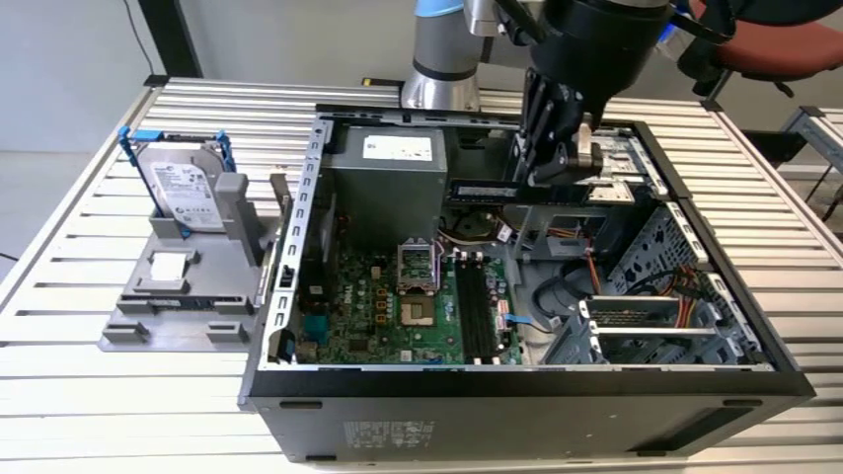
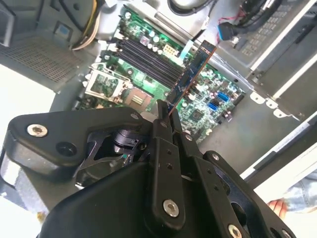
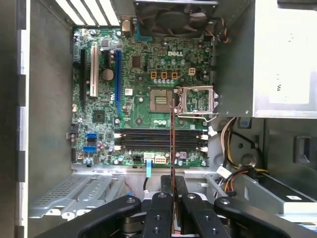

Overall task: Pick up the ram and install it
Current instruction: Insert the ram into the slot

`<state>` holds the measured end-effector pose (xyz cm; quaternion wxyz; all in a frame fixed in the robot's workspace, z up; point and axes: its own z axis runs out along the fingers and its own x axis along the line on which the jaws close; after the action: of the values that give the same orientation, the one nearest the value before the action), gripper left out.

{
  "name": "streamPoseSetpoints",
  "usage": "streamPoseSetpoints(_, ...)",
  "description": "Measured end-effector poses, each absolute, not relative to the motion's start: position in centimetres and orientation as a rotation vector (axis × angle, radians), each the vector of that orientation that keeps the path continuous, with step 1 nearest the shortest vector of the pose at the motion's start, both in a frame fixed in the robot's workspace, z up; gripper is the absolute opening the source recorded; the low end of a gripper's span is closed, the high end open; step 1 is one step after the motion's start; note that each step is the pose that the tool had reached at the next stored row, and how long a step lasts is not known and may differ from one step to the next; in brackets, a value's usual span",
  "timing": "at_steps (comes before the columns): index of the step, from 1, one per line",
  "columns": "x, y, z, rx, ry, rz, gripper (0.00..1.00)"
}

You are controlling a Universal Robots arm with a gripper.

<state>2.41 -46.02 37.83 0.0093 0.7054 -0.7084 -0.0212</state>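
Observation:
The ram (image 1: 483,190) is a thin blue-black stick with dark chips, and my gripper (image 1: 555,176) is shut on one end of it. It hangs level above the open computer case (image 1: 283,296), over the motherboard's upper part. In the second wrist view the ram (image 2: 191,74) sticks out from between the fingertips (image 2: 162,115) toward the board. The first wrist view has the ram (image 3: 173,144) edge-on, crossing the black memory slots (image 3: 161,140) from above. These slots (image 1: 477,308) lie empty beside the processor socket (image 1: 414,267).
A silver hard drive in a blue frame (image 1: 185,188) stands on a grey fixture (image 1: 178,296) at the exterior view's left. Inside the case are the power supply (image 1: 389,178), a fan (image 3: 173,17), cable bundles (image 3: 233,173) and a metal drive cage with orange cables (image 1: 646,321).

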Motion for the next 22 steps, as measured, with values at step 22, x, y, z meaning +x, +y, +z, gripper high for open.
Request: streamPoseSetpoints(22,2.3,-43.5,37.8,2.208,-2.207,-0.066,0.00)
